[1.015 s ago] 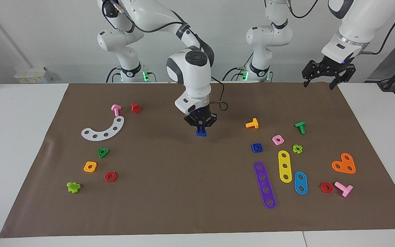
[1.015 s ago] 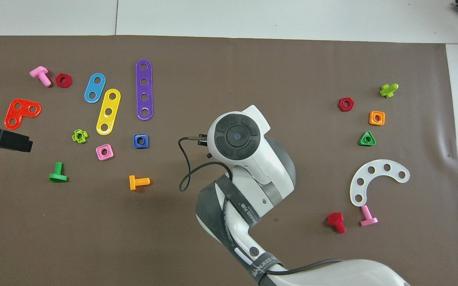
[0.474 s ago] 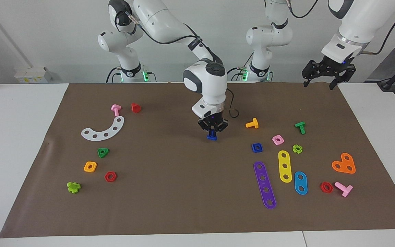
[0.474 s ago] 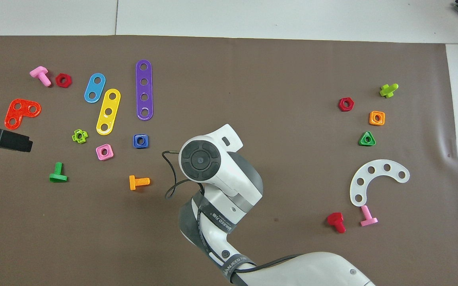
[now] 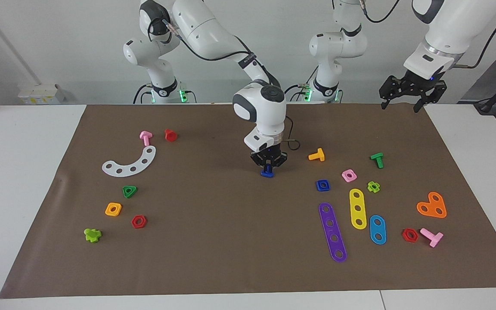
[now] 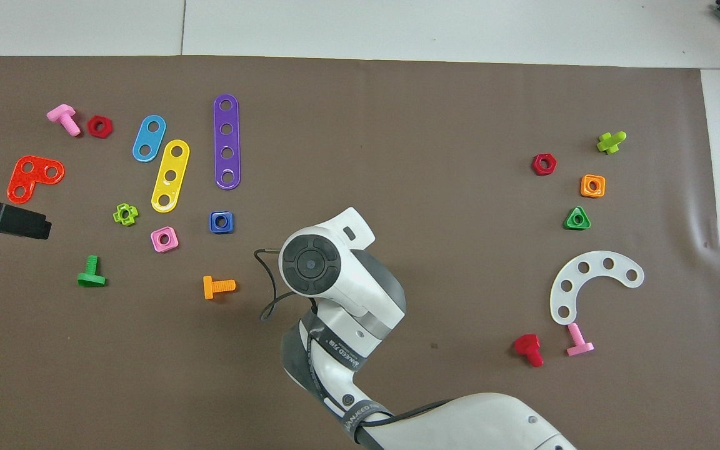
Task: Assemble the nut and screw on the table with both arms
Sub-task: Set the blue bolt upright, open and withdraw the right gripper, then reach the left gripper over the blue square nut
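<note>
At the centre of the facing view, my right gripper (image 5: pixel 268 167) points straight down at the mat (image 5: pixel 213 241), its fingers closed on the shaft of the screw (image 5: pixel 267 173), whose head sits at or just above the mat; I cannot tell whether it touches. In the overhead view the right arm's wrist covers both gripper and screw at mid-frame.

The nut (image 5: pixel 323 185) lies flat on the mat right of centre in the facing view, apart from the screw, and shows left of centre from overhead (image 6: pixel 221 222). Just beside it lie the pink nut (image 5: pixel 349 175) and the purple strip (image 5: pixel 332 232), with the orange screw (image 5: pixel 317 155) above it in the facing frame.

My left gripper (image 5: pixel 407 101) hangs in the air at the upper right of the facing view, over the mat's corner, fingers spread wide and holding nothing; from overhead only its black tip (image 6: pixel 4 217) enters at the left edge. That arm waits.

On the left of the facing frame lie the white arc (image 5: pixel 130 163), the green nut (image 5: pixel 129 191) and the orange nut (image 5: pixel 113 209), well apart from the screw. White table (image 5: pixel 20 181) borders the mat at the frame's edges.
</note>
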Tool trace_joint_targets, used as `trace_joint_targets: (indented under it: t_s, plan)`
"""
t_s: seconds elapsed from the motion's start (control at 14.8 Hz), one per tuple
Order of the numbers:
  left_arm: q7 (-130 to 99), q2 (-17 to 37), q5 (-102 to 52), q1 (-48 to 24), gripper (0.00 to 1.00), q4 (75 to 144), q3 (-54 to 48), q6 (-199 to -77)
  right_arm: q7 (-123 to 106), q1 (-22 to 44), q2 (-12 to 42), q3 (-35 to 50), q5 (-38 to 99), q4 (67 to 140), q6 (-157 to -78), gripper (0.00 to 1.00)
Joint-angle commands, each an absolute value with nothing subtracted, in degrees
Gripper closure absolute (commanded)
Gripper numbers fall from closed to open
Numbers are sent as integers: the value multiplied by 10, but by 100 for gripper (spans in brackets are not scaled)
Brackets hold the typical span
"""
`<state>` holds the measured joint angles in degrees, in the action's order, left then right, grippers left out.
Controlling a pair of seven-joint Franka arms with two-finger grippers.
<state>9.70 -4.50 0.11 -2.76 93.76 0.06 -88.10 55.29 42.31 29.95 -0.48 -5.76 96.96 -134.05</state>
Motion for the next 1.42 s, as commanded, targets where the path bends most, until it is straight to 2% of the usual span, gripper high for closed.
trace_joint_targets:
  t_s: [0.0,0.2,0.41,0.61,1.02,1.35]
  plan:
    - [103,-56,-10,-24,0,946,1,-876,579,422,290,-5,-66,985,-1354,0]
    - [103,-56,-10,-24,0,946,-1,-876,582,402,236,-11,-64,984,-1320,0]
    - [103,-56,-10,-24,0,946,1,-877,549,344,168,-10,-64,985,-1261,0]
    - [101,-56,-10,-24,0,946,1,-875,491,290,125,-10,-63,985,-1215,0]
    - [86,-53,-9,-27,0,947,-1,-913,259,125,19,-9,-13,983,-1101,0]
    - [76,-56,-8,-33,0,987,-25,-953,110,31,-16,-11,-12,969,-968,0]
